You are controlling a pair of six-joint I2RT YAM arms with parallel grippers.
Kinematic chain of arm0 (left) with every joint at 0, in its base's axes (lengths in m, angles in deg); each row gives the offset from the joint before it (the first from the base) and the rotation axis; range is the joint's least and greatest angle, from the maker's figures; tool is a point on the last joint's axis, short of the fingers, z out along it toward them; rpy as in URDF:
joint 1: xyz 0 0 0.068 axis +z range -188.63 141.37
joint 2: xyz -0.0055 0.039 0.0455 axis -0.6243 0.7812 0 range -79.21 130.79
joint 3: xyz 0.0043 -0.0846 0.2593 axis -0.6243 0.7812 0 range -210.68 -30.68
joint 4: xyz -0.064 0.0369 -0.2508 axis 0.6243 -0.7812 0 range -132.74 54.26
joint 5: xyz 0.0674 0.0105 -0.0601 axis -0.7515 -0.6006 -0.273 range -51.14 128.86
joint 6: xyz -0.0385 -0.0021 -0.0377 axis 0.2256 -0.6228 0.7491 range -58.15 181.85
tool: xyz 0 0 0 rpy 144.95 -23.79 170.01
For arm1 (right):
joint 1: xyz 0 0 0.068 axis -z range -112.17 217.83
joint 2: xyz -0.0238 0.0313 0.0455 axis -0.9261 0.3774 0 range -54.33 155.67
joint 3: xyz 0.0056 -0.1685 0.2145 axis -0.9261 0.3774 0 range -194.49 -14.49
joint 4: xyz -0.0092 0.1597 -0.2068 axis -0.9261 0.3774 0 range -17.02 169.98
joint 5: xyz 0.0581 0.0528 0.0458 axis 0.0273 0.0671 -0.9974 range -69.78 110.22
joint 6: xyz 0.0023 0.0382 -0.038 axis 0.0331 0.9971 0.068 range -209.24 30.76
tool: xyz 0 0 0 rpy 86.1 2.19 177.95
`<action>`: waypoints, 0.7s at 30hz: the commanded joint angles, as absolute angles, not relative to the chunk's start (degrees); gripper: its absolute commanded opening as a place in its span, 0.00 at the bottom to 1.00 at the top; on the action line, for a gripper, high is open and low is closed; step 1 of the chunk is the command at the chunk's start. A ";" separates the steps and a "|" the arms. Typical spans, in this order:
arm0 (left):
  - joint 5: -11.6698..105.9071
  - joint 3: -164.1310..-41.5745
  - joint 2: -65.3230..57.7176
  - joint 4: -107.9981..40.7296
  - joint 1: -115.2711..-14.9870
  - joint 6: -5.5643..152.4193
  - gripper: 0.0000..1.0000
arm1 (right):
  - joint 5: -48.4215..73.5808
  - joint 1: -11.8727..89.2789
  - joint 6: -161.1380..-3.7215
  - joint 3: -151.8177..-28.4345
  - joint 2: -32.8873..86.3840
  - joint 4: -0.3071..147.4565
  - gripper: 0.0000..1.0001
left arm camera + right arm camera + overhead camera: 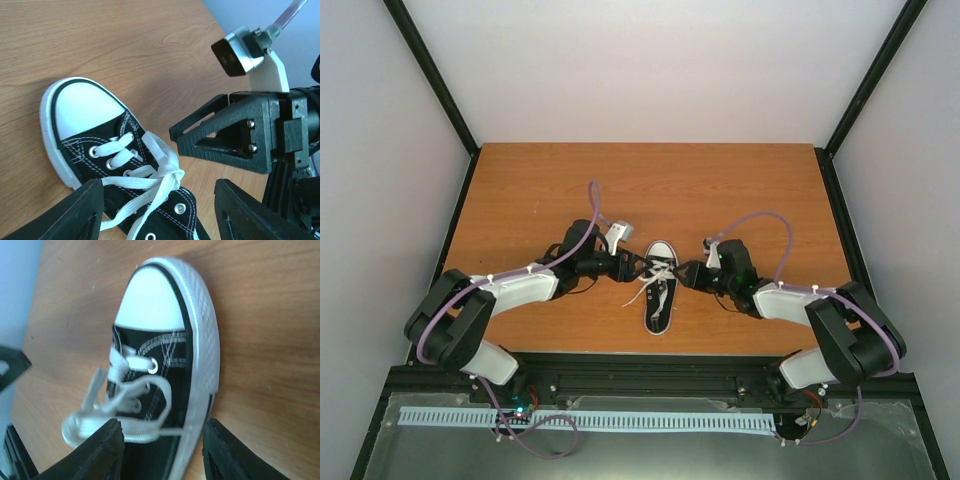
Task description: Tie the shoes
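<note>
The small black sneaker (660,290) lies in the middle of the table, its white toe cap (661,250) pointing away from the arms. Its white laces (170,177) are crossed in a knot over the tongue, with one loose end trailing to the left (640,294). My left gripper (629,268) is open at the shoe's left side, its jaws either side of the knot (159,212). My right gripper (685,275) is open at the shoe's right side, its jaws straddling the shoe's white rubber edge (160,452). A lace loop (150,390) lies just ahead of the right jaws.
The wooden table (520,190) has black frame rails at its sides and near edge. The right gripper's fingers (225,135) and its wrist camera (237,50) show close by in the left wrist view. White walls surround the table.
</note>
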State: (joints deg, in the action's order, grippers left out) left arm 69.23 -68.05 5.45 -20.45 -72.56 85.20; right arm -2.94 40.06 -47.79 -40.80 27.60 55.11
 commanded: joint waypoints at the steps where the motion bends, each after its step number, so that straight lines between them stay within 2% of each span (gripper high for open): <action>1: 73.70 -71.21 7.75 -20.56 -73.66 82.15 0.62 | -6.28 40.81 -53.83 -36.71 25.46 49.34 0.45; 9: 72.38 -73.04 11.96 -21.80 -75.79 81.95 0.56 | -14.50 41.02 -60.92 -34.82 28.95 40.06 0.50; 21: 67.34 -71.32 12.21 -19.83 -75.72 84.13 0.56 | -14.25 41.03 -68.03 -37.89 33.03 41.14 0.53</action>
